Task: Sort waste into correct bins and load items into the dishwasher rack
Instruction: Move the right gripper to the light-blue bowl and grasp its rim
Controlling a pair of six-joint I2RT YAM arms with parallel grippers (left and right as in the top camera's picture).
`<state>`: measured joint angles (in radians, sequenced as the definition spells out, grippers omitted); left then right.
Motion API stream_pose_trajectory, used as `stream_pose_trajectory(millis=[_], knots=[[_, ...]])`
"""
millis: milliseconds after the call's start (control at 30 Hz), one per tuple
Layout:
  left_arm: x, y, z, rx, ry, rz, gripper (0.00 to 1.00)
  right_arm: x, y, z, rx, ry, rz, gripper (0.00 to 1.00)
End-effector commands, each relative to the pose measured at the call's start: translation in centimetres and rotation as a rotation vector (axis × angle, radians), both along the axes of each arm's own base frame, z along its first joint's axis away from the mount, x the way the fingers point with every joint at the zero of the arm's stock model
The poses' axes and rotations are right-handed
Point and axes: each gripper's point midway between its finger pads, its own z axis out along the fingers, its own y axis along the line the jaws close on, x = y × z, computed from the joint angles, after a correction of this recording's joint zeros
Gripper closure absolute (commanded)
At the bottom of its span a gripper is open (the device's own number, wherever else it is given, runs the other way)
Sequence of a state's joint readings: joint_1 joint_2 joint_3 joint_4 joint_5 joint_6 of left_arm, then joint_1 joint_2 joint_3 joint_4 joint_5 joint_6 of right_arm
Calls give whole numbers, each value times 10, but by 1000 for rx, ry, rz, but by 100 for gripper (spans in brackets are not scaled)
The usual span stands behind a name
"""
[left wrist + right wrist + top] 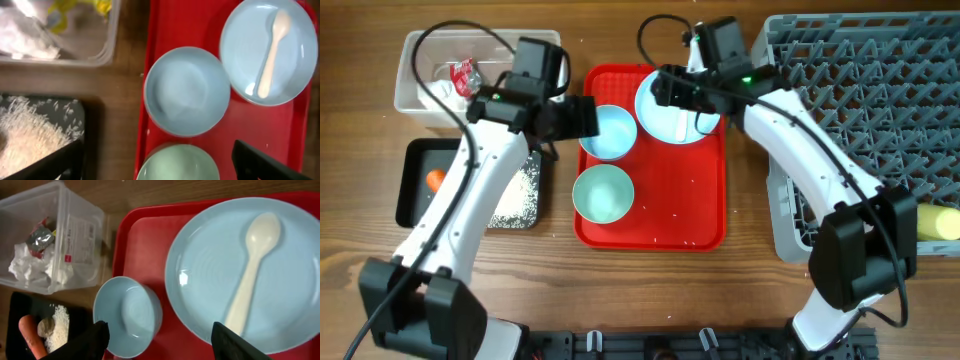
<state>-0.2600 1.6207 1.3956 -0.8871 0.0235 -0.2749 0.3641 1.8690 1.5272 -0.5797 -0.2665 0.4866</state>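
right gripper [160, 330] hangs empty, jaws apart, over the white spoon [250, 272] lying on the light blue plate [200, 270] on the red tray [145, 245]. recommend straddling the handle squarely and closing low. left gripper [157, 145], also spread, hovers above a light blue bowl [186, 91].

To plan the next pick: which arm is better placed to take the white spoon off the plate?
Right. The right gripper hangs open above the light blue plate, with the white spoon close to one finger. The left gripper is over a light blue bowl, farther away.
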Motion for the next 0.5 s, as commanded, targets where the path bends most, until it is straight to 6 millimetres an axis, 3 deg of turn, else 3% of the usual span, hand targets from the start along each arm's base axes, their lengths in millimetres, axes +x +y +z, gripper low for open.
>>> stream_pose_trajectory(millis=[0, 100, 233, 333, 367, 467], knots=[[10, -41, -33, 30, 5, -166, 8, 2, -21, 3, 42, 35, -10, 32], [10, -68, -52, 38, 15, -230, 11, 0, -31, -1, 17, 50, -13, 32], [4, -87, -75, 53, 59, -277, 18, 4, -43, -2, 13, 54, -40, 31], [4, -97, -80, 51, 54, -297, 23, 6, -63, -5, 13, 82, -78, 31], [5, -102, -80, 48, 44, -305, 30, 5, -69, -7, 10, 93, -90, 31], [5, -108, -80, 43, 32, -314, 37, 4, -72, -8, -2, 92, -78, 31]])
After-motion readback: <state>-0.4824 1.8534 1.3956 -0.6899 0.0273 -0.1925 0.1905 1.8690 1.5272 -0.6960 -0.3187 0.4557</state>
